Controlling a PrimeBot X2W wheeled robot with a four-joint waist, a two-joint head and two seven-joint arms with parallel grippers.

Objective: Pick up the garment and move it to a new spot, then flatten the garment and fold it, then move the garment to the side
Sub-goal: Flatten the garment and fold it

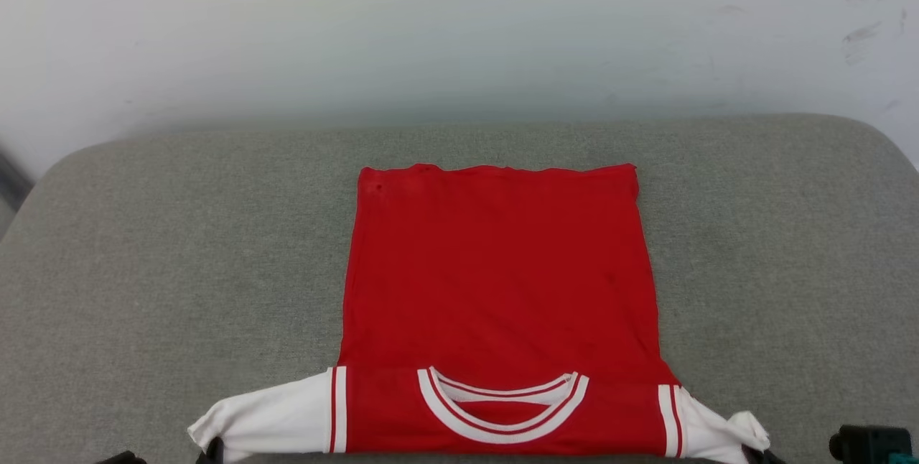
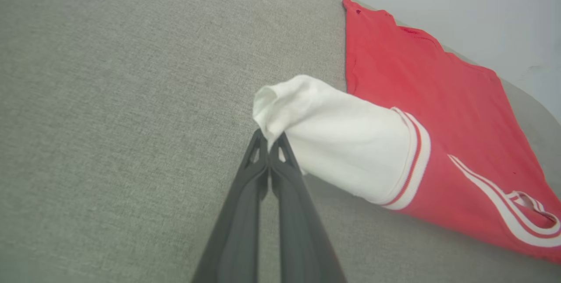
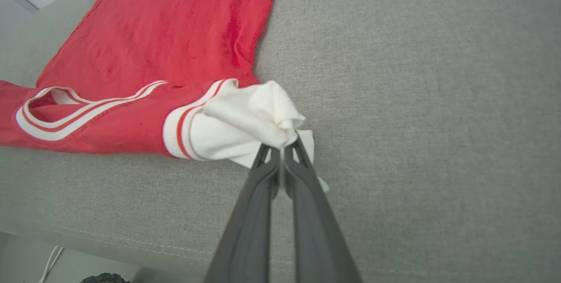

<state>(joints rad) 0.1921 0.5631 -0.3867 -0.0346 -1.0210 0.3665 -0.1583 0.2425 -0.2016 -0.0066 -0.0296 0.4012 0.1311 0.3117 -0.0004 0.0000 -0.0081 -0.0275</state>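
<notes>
The garment [image 1: 495, 284], a bright red jersey with white sleeves and striped trim, lies flat and plain side up on the grey cushion [image 1: 179, 234], collar toward me and hem at the far side. In the left wrist view my left gripper [image 2: 268, 136] is shut on the tip of a white sleeve [image 2: 337, 138], lifting it slightly off the fabric. In the right wrist view my right gripper [image 3: 282, 145] is shut on the bunched end of the other white sleeve [image 3: 250, 121]. In the head view both sleeve ends [image 1: 215, 428] [image 1: 739, 432] sit at the bottom edge.
The grey cushion's front edge [image 3: 109, 239] runs close below the garment, with floor and a white cable [image 3: 50, 261] beyond it. A pale wall [image 1: 459, 33] rises behind the cushion. Bare cushion lies to the left and right of the garment.
</notes>
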